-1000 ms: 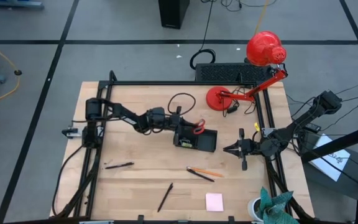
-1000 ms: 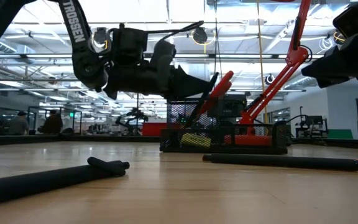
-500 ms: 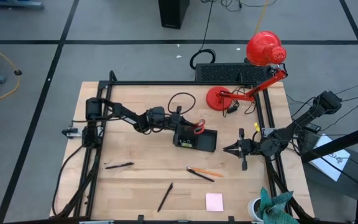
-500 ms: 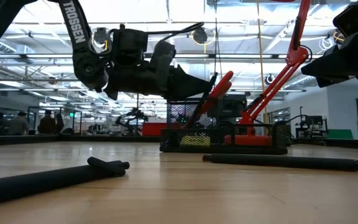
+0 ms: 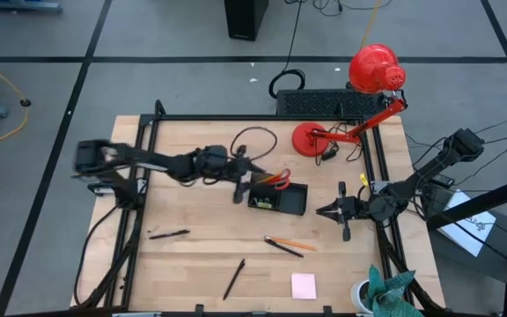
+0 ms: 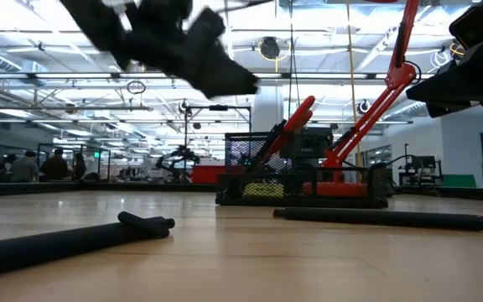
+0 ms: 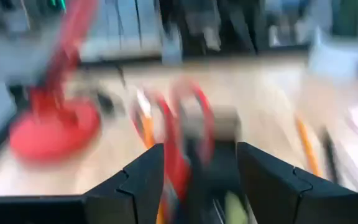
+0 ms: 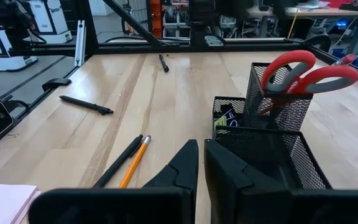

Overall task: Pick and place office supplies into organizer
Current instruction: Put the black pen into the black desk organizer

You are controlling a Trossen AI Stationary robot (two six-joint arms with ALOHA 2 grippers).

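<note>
Nowhere any readable writing; left gripper [image 5: 238,182] open and empty beside organizer [image 5: 280,198] holding scissors [image 5: 275,180]; right gripper [image 5: 326,210] shut, empty

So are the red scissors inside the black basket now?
Yes: scissors stand in the organizer's tall cup, red handles sticking out.

Overhead, table-level and both wrist views all share the organizer [image 5: 277,198].

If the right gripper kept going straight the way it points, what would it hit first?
Most likely the organizer: the right gripper points at its near mesh wall, with the scissors standing in the taller section behind. Depth is hard to judge.
</note>
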